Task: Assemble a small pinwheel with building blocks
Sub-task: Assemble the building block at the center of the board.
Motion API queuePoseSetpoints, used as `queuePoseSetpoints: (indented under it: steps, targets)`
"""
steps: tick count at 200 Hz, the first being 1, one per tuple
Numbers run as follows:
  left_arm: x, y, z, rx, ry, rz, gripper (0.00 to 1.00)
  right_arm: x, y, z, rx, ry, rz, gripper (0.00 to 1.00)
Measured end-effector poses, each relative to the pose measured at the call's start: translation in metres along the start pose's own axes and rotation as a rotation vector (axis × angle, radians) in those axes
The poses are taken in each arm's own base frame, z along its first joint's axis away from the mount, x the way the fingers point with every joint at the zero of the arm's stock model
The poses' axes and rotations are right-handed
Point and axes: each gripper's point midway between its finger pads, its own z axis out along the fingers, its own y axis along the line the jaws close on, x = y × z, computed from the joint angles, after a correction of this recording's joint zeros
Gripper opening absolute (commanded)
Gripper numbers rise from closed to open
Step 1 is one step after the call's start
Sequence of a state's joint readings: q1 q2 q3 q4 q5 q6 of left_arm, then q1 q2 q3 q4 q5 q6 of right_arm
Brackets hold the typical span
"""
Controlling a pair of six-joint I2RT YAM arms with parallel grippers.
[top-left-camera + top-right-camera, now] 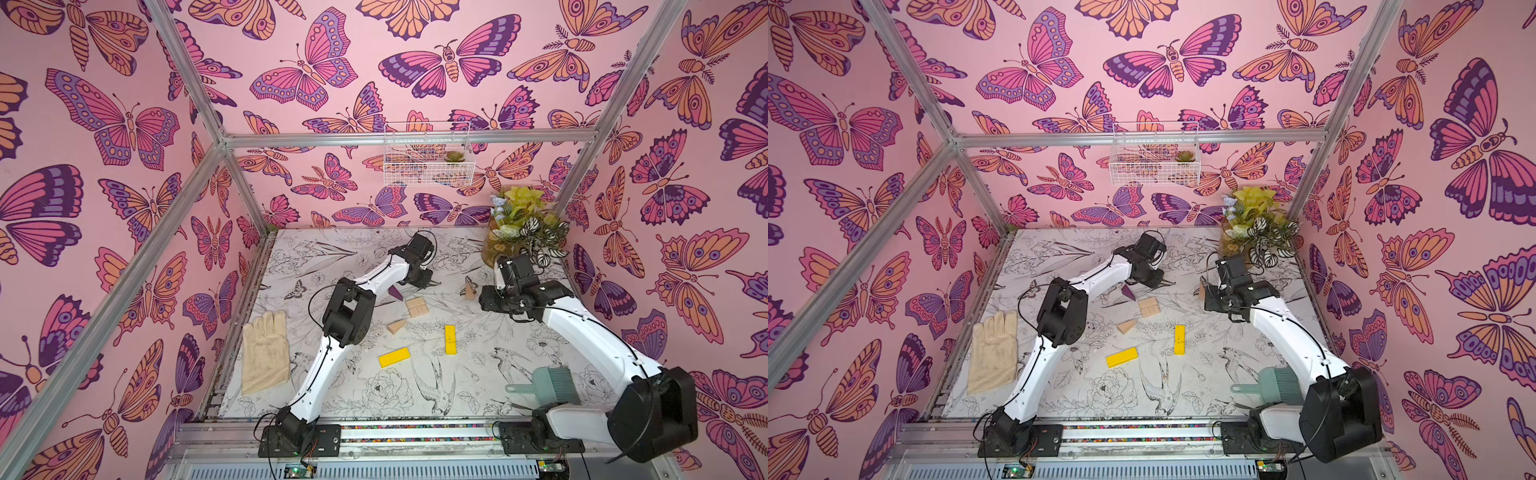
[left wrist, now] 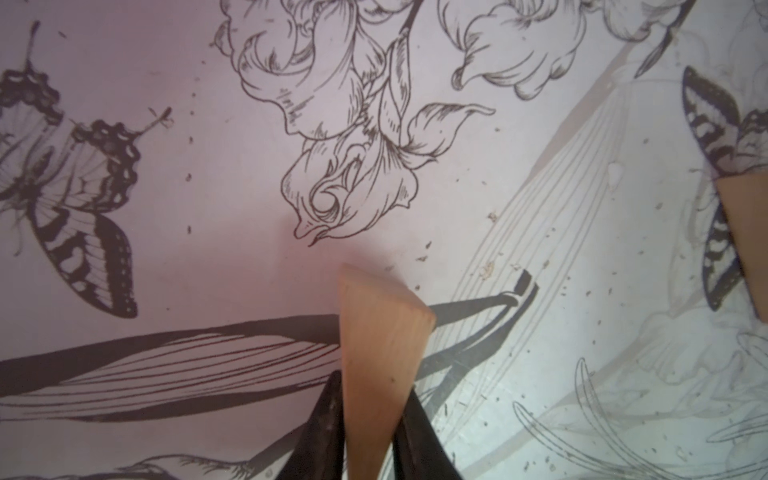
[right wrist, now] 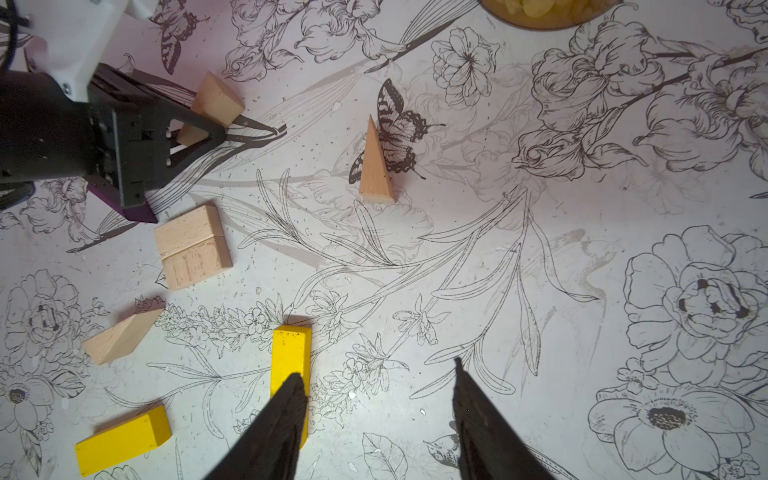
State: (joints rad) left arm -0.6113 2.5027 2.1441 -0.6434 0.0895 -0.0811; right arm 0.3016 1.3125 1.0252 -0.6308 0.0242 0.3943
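My left gripper (image 2: pixel 372 381) is shut on a tan wedge (image 2: pixel 380 324) at the far middle of the table; the right wrist view shows the same grip (image 3: pixel 216 104). Beside it lies the purple wedge (image 1: pixel 395 294). Two tan rectangular blocks (image 1: pixel 417 307) lie side by side and touching. Nearer lie another tan wedge (image 1: pixel 397 326) and two yellow bars (image 1: pixel 450 339) (image 1: pixel 394 357). A further tan wedge (image 1: pixel 470 290) stands upright to the right. My right gripper (image 3: pixel 377 368) hangs open over bare table, beside a yellow bar (image 3: pixel 291 353). The building blocks lie apart; no pinwheel shows.
A beige glove (image 1: pixel 266 353) lies at the table's left edge. A teal brush (image 1: pixel 548 384) lies at the front right by the right arm. A potted plant (image 1: pixel 523 224) fills the far right corner. A wire basket (image 1: pixel 428 153) hangs on the back wall.
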Motion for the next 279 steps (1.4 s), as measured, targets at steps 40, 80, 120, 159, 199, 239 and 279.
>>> queuePoseSetpoints:
  steps: [40, 80, 120, 159, 199, 239, 279]
  targets:
    - [0.004, -0.012, -0.001, 0.009, 0.003, -0.032, 0.14, -0.001, 0.0, -0.001, -0.004, -0.01, 0.003, 0.59]
    - [0.012, -0.016, -0.004, 0.005, 0.015, -0.056, 0.13, 0.003, -0.001, 0.001, -0.005, -0.005, 0.003, 0.59]
    - [0.016, -0.018, -0.005, 0.003, 0.021, -0.075, 0.18, 0.007, -0.002, 0.001, -0.004, -0.003, 0.003, 0.59]
    - [0.016, -0.019, -0.005, -0.003, 0.019, -0.087, 0.32, 0.008, -0.003, 0.002, -0.004, -0.002, 0.003, 0.59]
    - [0.016, -0.023, -0.005, -0.006, 0.017, -0.085, 0.44, 0.008, -0.003, 0.002, -0.002, 0.0, 0.002, 0.6]
    - [0.016, -0.023, -0.008, -0.014, 0.018, -0.096, 0.53, 0.008, -0.004, 0.013, 0.02, 0.028, -0.003, 0.61]
    - [0.026, -0.019, -0.015, -0.036, 0.044, -0.109, 0.59, -0.013, 0.0, 0.027, 0.043, 0.038, -0.028, 0.62]
